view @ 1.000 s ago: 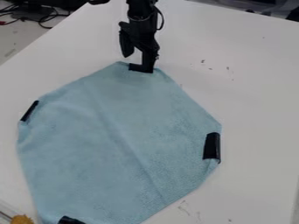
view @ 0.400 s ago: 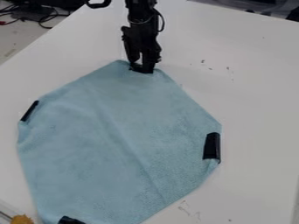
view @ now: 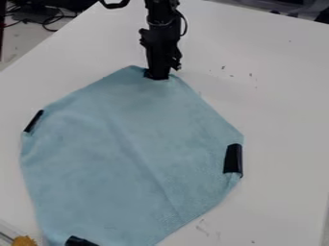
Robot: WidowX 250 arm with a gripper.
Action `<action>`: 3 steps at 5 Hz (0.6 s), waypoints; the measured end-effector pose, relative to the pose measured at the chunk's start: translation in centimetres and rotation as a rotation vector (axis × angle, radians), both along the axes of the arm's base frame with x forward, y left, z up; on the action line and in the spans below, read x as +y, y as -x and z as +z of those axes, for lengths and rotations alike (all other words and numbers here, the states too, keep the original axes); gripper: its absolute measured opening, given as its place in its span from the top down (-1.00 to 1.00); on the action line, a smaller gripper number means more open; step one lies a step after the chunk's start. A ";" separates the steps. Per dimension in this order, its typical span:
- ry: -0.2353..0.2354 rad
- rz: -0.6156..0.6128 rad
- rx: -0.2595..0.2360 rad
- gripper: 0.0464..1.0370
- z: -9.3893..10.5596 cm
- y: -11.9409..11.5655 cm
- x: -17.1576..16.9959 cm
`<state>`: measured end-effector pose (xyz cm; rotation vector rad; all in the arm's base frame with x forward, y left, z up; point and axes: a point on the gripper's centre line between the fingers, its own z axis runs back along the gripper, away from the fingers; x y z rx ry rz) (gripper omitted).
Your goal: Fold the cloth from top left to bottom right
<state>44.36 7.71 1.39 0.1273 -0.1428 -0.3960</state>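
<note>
I see the light-blue soft fabric cloth [view: 128, 153], which is lying spread out on the flat white counter [view: 283, 144]. My black two-finger pincer [view: 158, 76] is at its top edge, closed and clamped on this cloth.

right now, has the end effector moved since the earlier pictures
Yes, the end effector has shifted slightly toward the picture's right, nearer the dark marks on the table.

Big smooth white table [view: 276, 110], a few dark smudges on top, light soft & even. Past its upper-L edge: pale grey floor [view: 18, 44] w/ thin tangled black cables [view: 46, 22]. Beyond its far R edge, misc. grey-&-black clutter [view: 292, 8].
</note>
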 end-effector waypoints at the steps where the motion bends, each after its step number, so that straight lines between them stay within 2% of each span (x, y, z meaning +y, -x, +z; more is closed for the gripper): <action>1: -0.044 -0.029 0.001 0.93 0.8 -0.1 -0.4; 2: -0.095 -0.049 -0.054 0.98 4.6 0.5 -1.0; 3: -0.132 -0.057 -0.097 0.98 6.7 2.6 -1.9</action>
